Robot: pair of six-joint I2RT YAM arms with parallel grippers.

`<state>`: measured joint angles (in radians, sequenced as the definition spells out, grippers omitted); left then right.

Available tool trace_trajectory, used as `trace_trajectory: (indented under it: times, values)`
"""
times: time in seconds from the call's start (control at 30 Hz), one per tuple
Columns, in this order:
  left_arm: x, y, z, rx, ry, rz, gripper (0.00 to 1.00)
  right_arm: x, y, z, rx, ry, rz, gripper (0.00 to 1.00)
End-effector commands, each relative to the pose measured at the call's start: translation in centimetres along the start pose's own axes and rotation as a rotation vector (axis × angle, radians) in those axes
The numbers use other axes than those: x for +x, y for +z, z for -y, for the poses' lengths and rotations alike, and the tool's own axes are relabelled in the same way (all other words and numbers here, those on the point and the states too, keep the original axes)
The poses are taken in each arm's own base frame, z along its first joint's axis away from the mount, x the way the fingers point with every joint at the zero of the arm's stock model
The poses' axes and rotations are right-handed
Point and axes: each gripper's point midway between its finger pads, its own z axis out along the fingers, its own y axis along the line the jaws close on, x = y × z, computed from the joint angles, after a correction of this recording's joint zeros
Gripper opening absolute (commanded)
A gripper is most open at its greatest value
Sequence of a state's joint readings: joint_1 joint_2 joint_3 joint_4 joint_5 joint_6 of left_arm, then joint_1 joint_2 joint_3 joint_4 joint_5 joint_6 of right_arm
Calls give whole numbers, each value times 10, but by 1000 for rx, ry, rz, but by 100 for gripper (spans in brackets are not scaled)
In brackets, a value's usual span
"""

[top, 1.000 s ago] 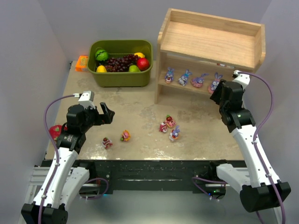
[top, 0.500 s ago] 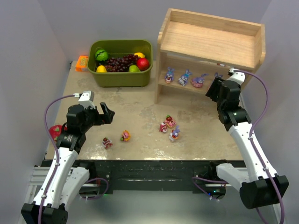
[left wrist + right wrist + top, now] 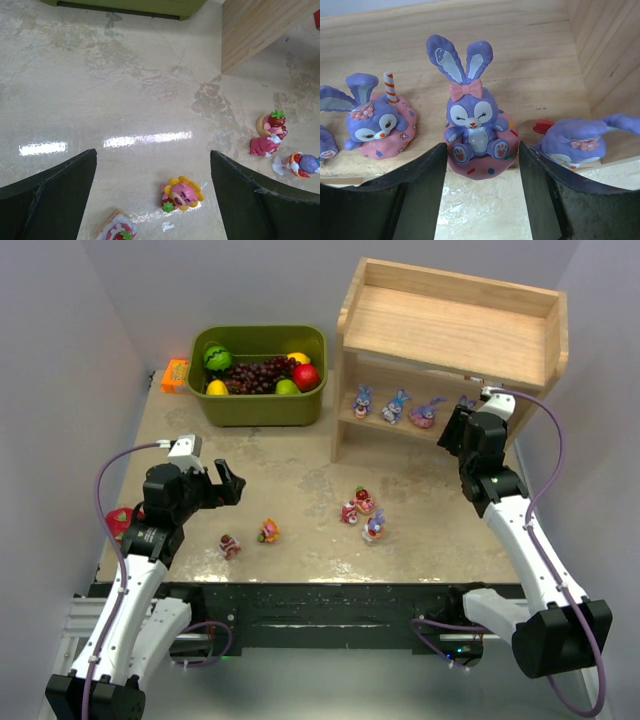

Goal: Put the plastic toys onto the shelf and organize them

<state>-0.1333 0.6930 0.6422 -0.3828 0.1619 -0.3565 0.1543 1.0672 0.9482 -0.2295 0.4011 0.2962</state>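
Note:
The wooden shelf stands at the back right. Five bunnies sit on its lower tier. My right gripper is at that tier. In the right wrist view my right gripper is closing on a purple bunny on a pink base, at the shelf's front edge. A straw bunny is to its left and a fallen bunny to its right. My left gripper is open and empty above a flower bear. A strawberry toy and three figurines lie on the table.
An olive-green bin of fake fruit stands at the back, left of the shelf, with an orange item beside it. A pink dragon fruit lies at the table's left edge by my left arm. The shelf's side board shows in the left wrist view.
My right gripper has moved left and forward to the shelf's lower tier and is closing on the bunny. The left arm has not moved.

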Motion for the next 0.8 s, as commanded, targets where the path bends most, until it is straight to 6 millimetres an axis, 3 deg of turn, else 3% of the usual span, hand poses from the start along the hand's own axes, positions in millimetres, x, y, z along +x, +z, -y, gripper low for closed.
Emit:
trace_trajectory:
  times: [0.0, 0.43, 0.77]
  values:
    - [-7, 0, 3, 9, 11, 28, 100, -10, 5, 0, 1, -5, 57, 60]
    - [-8, 0, 3, 10, 11, 31, 99, 1, 19, -15, -41, 11, 36, 44]
    - [-10, -1, 3, 9, 14, 36, 100, 8, 21, -36, -91, 10, 21, 41]
